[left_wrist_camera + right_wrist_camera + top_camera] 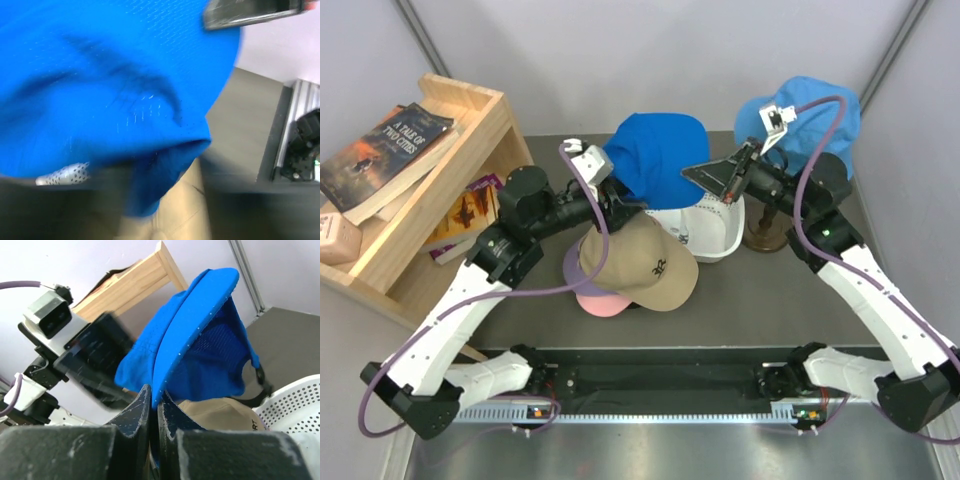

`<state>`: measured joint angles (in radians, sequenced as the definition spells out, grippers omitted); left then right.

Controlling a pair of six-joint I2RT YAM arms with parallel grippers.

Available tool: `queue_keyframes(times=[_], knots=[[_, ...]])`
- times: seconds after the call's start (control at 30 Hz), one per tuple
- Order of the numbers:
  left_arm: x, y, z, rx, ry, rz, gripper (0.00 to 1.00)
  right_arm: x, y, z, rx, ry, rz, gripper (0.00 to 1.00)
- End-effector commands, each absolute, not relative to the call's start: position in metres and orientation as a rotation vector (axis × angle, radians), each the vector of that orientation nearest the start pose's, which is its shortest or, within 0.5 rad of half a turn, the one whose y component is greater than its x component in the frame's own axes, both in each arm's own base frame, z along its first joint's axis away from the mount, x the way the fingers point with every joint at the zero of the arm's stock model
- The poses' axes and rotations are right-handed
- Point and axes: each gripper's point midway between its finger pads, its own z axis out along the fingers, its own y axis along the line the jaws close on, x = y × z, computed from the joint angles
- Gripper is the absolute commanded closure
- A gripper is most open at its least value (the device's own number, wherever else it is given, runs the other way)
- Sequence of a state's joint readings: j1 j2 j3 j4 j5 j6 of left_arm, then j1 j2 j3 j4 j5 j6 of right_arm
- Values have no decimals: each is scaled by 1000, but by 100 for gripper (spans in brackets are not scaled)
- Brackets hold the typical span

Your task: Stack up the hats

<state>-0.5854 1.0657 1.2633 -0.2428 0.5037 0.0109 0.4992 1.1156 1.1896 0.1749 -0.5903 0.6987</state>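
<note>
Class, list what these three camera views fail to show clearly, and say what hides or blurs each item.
- Left gripper: top view, fingertips under the royal blue cap; jaw state unreadable.
- Left wrist view: motion blur, blue cap fills the frame.
- Pink cap: mostly under the tan cap.
- White basket: partly covered by the blue cap.

A cap (655,155) hangs above the table's (790,300) middle, between the left gripper (610,190) and the right gripper (705,175). Below it sits a perforated basket (715,235). Nearer and left, another cap (645,265) lies on a stack (600,300). A shelf (450,170) with books (385,150) stands far left; a mannequin stand (765,235) with a cap (800,120) on top stands right.
</note>
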Motion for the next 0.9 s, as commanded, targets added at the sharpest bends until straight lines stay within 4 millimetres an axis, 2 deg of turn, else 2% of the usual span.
queue_keyframes(times=[0.0, 0.03, 0.07, 0.1, 0.13, 0.17, 0.2, 0.23, 0.27, 0.37, 0.43, 0.47, 0.5, 0.53, 0.57, 0.6, 0.7, 0.8, 0.87], knots=[[252, -216, 436, 695, 1384, -591, 20, 223, 252, 489, -400, 1294, 1383, 100], [256, -204, 440, 637, 1389, -535, 10, 224, 247, 491, -362, 1289, 1372, 100], [254, -189, 451, 580, 1367, -486, 3, 217, 241, 499, -346, 1262, 1368, 100], [264, -162, 456, 446, 1383, -373, 1, 215, 238, 502, -325, 1254, 1369, 100], [268, -149, 461, 355, 1362, -342, 1, 214, 234, 506, -292, 1233, 1375, 100], [260, -130, 474, 270, 1315, -316, 1, 209, 231, 511, -283, 1208, 1392, 100], [260, -113, 477, 190, 1298, -270, 1, 208, 230, 514, -251, 1198, 1427, 100], [260, -110, 470, 188, 1291, -253, 1, 208, 232, 509, -240, 1202, 1450, 100], [252, -103, 478, 161, 1250, -258, 1, 205, 237, 512, -255, 1175, 1479, 100], [251, -94, 475, 114, 1246, -241, 1, 210, 257, 501, -253, 1213, 1519, 100], [252, -86, 470, 73, 1250, -214, 1, 200, 278, 497, -277, 1217, 1567, 100], [250, -82, 474, 57, 1233, -212, 1, 191, 295, 495, -304, 1219, 1610, 100], [249, -79, 474, 43, 1227, -209, 1, 190, 301, 497, -307, 1208, 1609, 100], [247, -78, 474, 33, 1225, -211, 1, 191, 313, 490, -319, 1229, 1619, 100], [245, -75, 475, 23, 1219, -210, 1, 182, 324, 489, -345, 1229, 1650, 100], [243, -74, 476, 19, 1215, -214, 1, 178, 328, 494, -357, 1206, 1667, 100], [239, -69, 479, 1, 1203, -217, 1, 173, 343, 488, -360, 1215, 1715, 100], [234, -65, 488, -23, 1163, -235, 1, 174, 353, 466, -344, 1274, 1741, 100], [233, -65, 488, -28, 1159, -238, 1, 177, 357, 438, -325, 1336, 1749, 100]])
